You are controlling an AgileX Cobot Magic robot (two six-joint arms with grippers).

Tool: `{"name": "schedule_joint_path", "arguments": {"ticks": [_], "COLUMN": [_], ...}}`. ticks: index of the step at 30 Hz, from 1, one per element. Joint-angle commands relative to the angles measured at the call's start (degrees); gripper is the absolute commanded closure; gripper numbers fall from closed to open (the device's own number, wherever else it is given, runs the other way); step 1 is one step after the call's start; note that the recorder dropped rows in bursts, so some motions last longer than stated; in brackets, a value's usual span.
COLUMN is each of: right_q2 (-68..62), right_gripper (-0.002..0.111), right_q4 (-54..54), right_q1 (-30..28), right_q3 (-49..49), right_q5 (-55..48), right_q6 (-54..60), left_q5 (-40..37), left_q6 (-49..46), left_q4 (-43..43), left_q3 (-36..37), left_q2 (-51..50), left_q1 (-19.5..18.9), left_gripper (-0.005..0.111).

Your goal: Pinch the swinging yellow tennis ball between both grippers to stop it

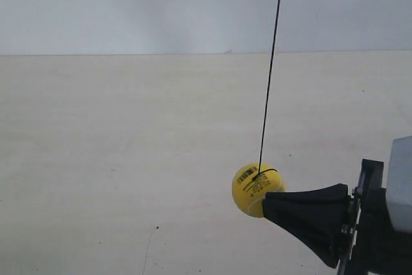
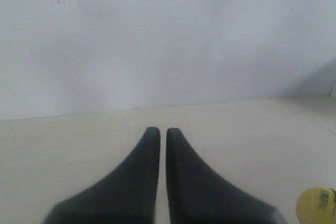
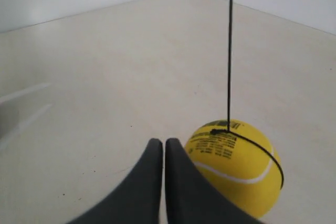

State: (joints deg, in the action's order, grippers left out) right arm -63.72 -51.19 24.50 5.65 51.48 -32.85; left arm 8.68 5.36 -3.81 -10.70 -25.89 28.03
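The yellow tennis ball (image 1: 253, 187) hangs on a thin black string (image 1: 270, 69) well above the pale table. In the exterior view only one gripper (image 1: 265, 203) shows, at the lower right, its black cone tip touching or almost touching the ball's side. The right wrist view matches it: my right gripper (image 3: 164, 141) is shut with nothing between its jaws, and the ball (image 3: 239, 166) lies against the outer side of one jaw. My left gripper (image 2: 163, 129) is shut and holds nothing. From there the ball (image 2: 316, 205) is a small yellow patch off to one side, well apart.
A pale beige table top (image 1: 129, 159) runs back to a light grey wall (image 1: 129, 4). A grey-white block (image 1: 400, 181) sits on the arm at the exterior view's right edge. Small dark specks mark the table (image 1: 157, 228).
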Motion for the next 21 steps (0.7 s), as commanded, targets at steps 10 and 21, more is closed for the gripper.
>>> {"name": "schedule_joint_path", "arguments": {"ticks": [10, 21], "right_q2": [-0.2, -0.4], "right_gripper": [0.108, 0.108], "right_q4": [5.6, 3.3], "right_q1": [0.1, 0.1], "right_q3": [0.8, 0.8], "right_q5": [-5.9, -7.1], "right_q6": [3.4, 0.4], "left_q5": [34.7, 49.3], "left_q6": [16.9, 19.1], "left_q4": [28.4, 36.3], "left_q3": [-1.1, -7.1], "left_q2": [-41.8, -65.2], "left_q1": [8.0, 8.0], "left_gripper": [0.102, 0.102]}}
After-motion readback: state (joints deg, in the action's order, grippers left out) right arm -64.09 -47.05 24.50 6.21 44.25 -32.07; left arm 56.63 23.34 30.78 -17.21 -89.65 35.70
